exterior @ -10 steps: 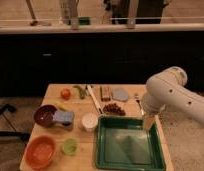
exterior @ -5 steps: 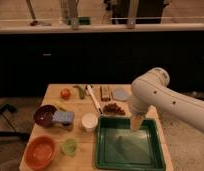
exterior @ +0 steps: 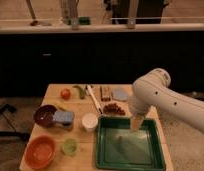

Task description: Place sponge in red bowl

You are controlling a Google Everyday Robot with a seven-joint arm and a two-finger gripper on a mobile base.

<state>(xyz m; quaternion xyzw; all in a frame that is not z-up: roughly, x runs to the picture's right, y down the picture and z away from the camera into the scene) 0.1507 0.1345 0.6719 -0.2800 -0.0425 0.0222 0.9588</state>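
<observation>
Pincer (exterior: 137, 123): hangs low over the far edge of the green tray (exterior: 126, 152); whether wide or narrow cannot be told, and nothing shows in its grip.
Sponge (exterior: 63, 117): on the bench (exterior: 87, 150), 9 o'clock of the pincer, well apart, touching the maroon bowl (exterior: 44, 115).
Red bowl (exterior: 40, 151): 7 o'clock of the sponge.

Gripper (exterior: 136, 124) hangs over the far right part of the green tray (exterior: 101, 150), with the arm (exterior: 160, 97) spanning the table's right side above it. On the line from there to the sponge (exterior: 63, 117) stands the white cup (exterior: 89, 121), just beside the tray's left rim, and the sponge sits close against the maroon bowl (exterior: 44, 115) but is open from above. Red bowl (exterior: 40, 151), at the near left corner, is open from above, with the green cup (exterior: 70, 146) just beside it on the right.
</observation>
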